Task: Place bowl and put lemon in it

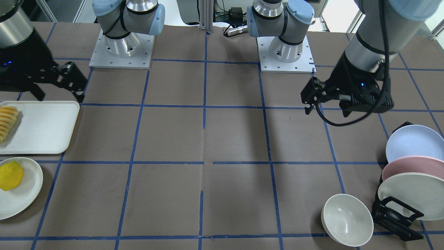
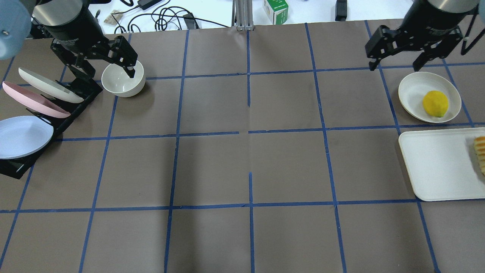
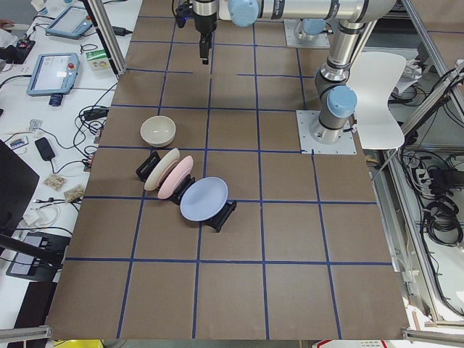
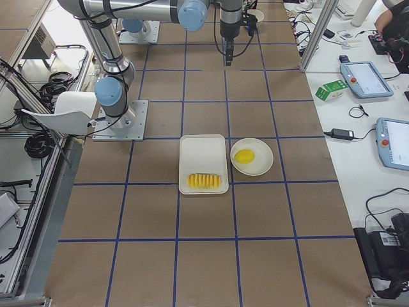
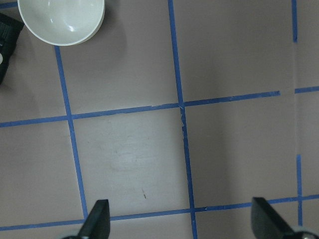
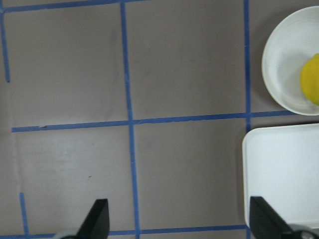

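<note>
- Brown paper-covered table [image 2: 250, 167] w/ blue tape grid.
- L gripper [image 5: 182, 221]: fingers spread wide, nothing btwn them, hanging above bare table.
- R gripper [image 6: 179, 219]: also spread, empty, above bare table.
- Bowl [image 2: 121, 81]: upright on table on robot's L side, just beside black rack [image 2: 85, 89]; sits at top-left corner of L wrist view, not btwn fingers.
- Rack holds 3 pastel plates [image 2: 22, 136] on edge.
- Lemon [image 2: 435, 103]: lies on shallow off-white plate [image 2: 411, 81], robot's R side, well apart from bowl.
- White tray [image 2: 435, 167] next to plate, w/ ridged bread roll.
</note>
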